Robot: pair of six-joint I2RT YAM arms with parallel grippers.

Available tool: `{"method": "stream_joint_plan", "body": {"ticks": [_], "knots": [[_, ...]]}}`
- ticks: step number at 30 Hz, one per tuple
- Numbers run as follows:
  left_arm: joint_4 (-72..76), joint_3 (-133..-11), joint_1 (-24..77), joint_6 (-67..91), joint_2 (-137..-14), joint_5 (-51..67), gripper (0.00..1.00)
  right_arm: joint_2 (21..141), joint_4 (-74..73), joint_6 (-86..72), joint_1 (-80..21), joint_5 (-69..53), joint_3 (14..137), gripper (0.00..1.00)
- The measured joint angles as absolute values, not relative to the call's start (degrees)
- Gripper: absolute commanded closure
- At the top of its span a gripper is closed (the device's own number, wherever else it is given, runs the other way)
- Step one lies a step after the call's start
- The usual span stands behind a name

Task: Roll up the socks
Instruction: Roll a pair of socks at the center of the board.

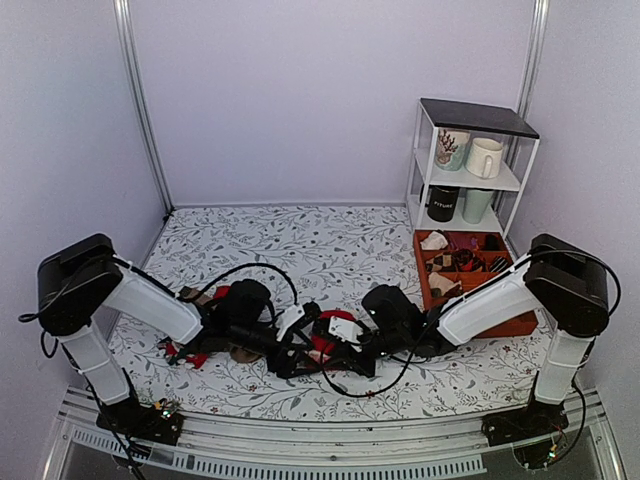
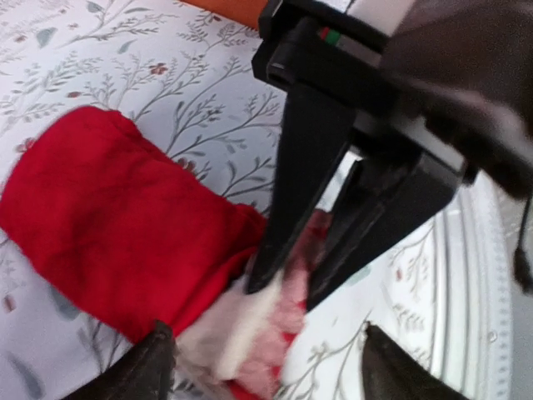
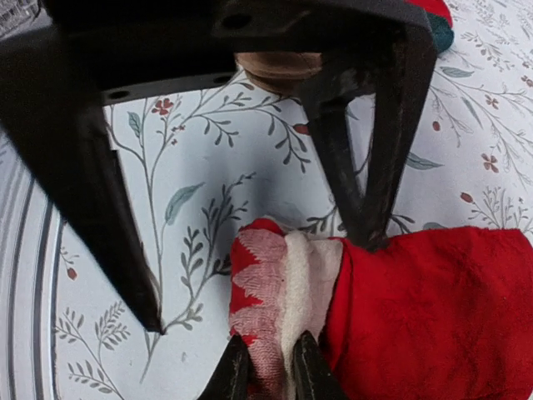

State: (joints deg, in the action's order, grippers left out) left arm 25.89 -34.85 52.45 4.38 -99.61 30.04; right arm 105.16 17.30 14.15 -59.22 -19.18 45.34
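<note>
The red socks (image 2: 108, 225) lie flat on the floral table cover, pale beige end (image 3: 291, 275) towards the front edge. My right gripper (image 3: 268, 371) is shut on that pale end; in the left wrist view it (image 2: 287, 287) comes in from above. My left gripper (image 2: 265, 350) is open, its fingers (image 3: 92, 183) straddling the same end of the sock without closing on it. In the top view the two grippers meet at the front middle: left gripper (image 1: 293, 350), right gripper (image 1: 335, 338), the red socks (image 1: 320, 345) between them.
Other socks lie under the left arm (image 1: 195, 352), with a tan-brown roll (image 3: 279, 68) beside them. An orange bin (image 1: 425, 285) of small items stands at right. A white shelf (image 1: 515, 180) with mugs stands behind it. The table's metal front rail (image 2: 475, 275) is close.
</note>
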Motion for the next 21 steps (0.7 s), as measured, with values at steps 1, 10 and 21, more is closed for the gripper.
{"method": "stream_joint_plan", "body": {"ticks": [1, 10, 21], "knots": [[25.28, -33.91, 52.38, 3.60, -98.24, 28.91, 0.01, 105.75, 16.32, 13.80, -59.09, -20.78, 46.37, 0.87], [31.88, -22.59, 57.93, -7.33, -87.88, 16.71, 0.01, 110.69, 3.66, 8.49, -54.22, -35.16, 55.53, 0.87], [48.77, -18.50, 57.80, -13.65, -84.71, 11.99, 0.00, 112.73, -1.80, 4.56, -52.40, -40.88, 58.52, 0.87]]}}
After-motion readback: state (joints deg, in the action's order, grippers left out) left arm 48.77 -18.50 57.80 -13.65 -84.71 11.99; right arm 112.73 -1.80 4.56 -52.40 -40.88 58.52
